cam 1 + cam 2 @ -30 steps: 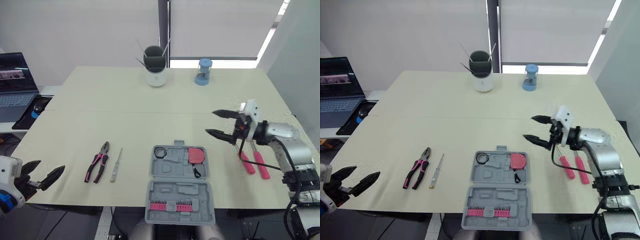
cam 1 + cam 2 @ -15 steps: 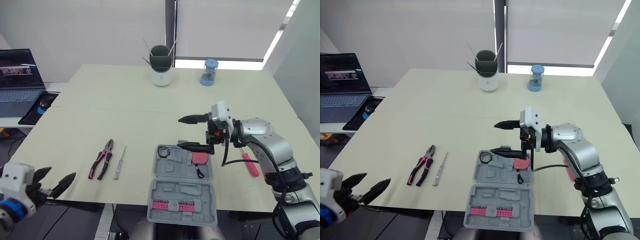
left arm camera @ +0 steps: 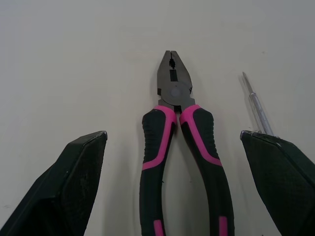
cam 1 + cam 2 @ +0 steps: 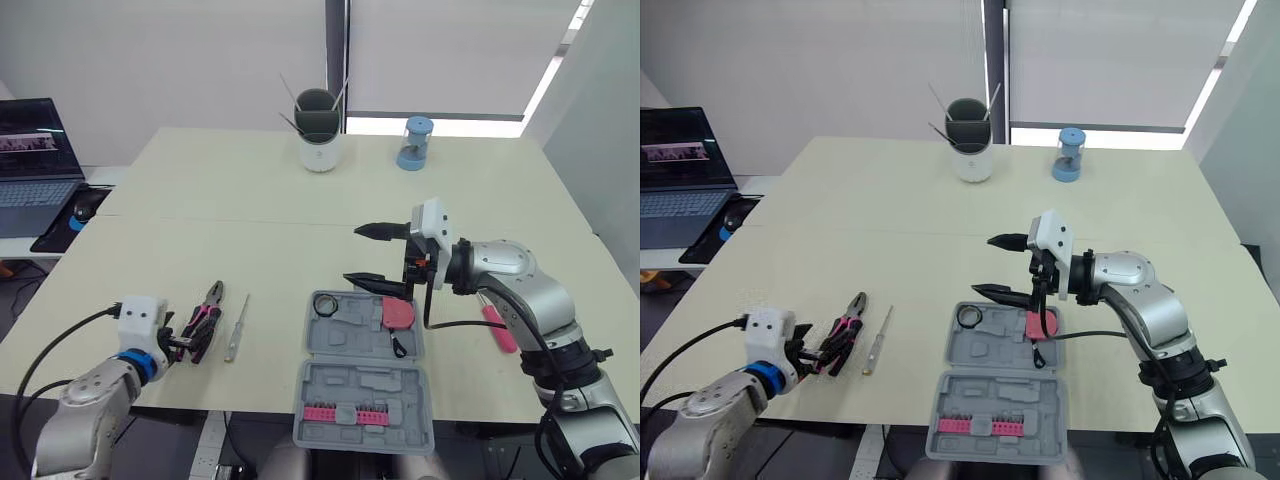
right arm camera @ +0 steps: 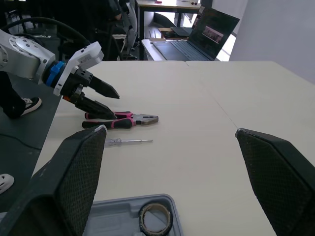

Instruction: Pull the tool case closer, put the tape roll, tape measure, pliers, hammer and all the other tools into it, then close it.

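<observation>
Tool case point(image 4: 365, 385), open, at the near edge of the tabletop point(image 4: 200, 200); tape roll point(image 4: 322, 304) and tape measure point(image 4: 397, 312) seated inside.
Pliers point(image 3: 173, 128) lie well left of it, screwdriver point(image 4: 234, 328) just beside them. Left claw point(image 3: 172, 142), wide open and empty, straddles the pliers' handles. Right claw point(image 4: 352, 254), wide open and empty, hovers over the case's far edge. Risk: one left finger overlaps the screwdriver, so closing may drag it along or skew the grip.

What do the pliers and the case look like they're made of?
Pliers: dark, dull metal head, likely steel, with a toothed nose; handles sleeved in black and pink, probably rubber or soft plastic. Case: matt grey moulded plastic, judging by its shaped recesses.
</observation>
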`<state>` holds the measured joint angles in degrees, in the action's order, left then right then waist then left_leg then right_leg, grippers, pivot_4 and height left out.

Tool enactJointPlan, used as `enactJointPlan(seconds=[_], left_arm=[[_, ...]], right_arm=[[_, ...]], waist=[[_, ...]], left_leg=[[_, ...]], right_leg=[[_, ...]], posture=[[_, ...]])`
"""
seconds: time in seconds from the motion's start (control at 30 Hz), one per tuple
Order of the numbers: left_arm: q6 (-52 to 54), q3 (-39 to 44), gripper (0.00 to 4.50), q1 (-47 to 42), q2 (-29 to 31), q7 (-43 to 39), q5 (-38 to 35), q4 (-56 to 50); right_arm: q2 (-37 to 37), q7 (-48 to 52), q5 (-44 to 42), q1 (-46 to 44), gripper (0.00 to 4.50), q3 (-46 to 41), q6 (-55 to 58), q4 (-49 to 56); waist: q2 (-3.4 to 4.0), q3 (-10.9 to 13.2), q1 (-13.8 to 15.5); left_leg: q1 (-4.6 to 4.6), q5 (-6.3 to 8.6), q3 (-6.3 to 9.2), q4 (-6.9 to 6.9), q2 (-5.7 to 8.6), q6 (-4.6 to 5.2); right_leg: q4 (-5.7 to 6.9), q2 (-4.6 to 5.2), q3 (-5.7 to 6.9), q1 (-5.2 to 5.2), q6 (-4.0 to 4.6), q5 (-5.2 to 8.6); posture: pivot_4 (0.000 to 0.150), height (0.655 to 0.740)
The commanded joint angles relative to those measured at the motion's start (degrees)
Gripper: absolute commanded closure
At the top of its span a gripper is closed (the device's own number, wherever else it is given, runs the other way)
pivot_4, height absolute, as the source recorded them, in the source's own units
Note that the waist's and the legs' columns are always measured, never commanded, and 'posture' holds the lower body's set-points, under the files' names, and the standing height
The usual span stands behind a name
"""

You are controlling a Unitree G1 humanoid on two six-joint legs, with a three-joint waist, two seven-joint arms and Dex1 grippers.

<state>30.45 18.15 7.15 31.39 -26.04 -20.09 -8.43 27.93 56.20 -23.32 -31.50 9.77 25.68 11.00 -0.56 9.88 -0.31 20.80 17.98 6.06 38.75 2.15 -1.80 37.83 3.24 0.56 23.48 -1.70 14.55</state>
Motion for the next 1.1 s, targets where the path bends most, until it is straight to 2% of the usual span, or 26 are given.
enactJointPlan(seconds=[0.03,0.83,0.93,1.07,1.1], left_arm=[[-1.14,-0.18,0.00,-1.78,-1.08,1.19,0.63,0.00],[0.08,-3.54,0.00,-5.98,-2.33,3.04,4.75,5.83],[0.25,-3.26,0.58,-6.13,-2.28,3.86,5.27,6.19],[-0.12,-3.16,1.86,-6.38,-2.11,3.57,5.25,6.90],[-0.15,-3.20,1.92,-6.43,-2.01,3.61,5.38,7.07]], right_arm=[[0.39,-0.79,-0.50,0.65,0.04,-1.02,0.05,3.40],[1.88,-0.61,-0.98,0.94,0.04,-0.52,2.36,5.23],[1.83,-0.94,-1.17,0.79,0.00,-0.82,2.49,5.20],[1.72,-1.36,-1.47,0.70,0.00,-0.90,2.76,5.36],[1.74,-1.42,-1.51,0.72,0.00,-0.88,2.76,5.37]], waist=[[0.00,0.00,0.01],[0.00,0.00,-0.02],[0.00,0.00,-0.02],[0.00,0.00,-0.01],[0.00,0.00,-0.01]], left_leg=[[0.00,0.00,0.01,0.00,0.00,0.00],[-0.01,0.00,0.03,0.00,0.00,0.01],[-0.01,0.00,0.03,0.00,0.01,0.00],[-0.01,0.00,0.04,0.00,0.00,0.00],[-0.01,0.00,0.04,0.00,0.01,0.00]], right_leg=[[0.00,0.00,0.00,0.00,0.00,0.00],[0.03,-0.02,0.02,0.00,-0.01,0.00],[0.03,-0.02,0.02,0.00,-0.01,0.00],[0.03,-0.01,0.02,0.01,-0.01,0.00],[0.03,-0.02,0.02,0.00,-0.01,0.00]], posture=[[0.150,0.7400],[0.150,0.7400],[0.150,0.7400],[0.150,0.7400],[0.150,0.7400]])
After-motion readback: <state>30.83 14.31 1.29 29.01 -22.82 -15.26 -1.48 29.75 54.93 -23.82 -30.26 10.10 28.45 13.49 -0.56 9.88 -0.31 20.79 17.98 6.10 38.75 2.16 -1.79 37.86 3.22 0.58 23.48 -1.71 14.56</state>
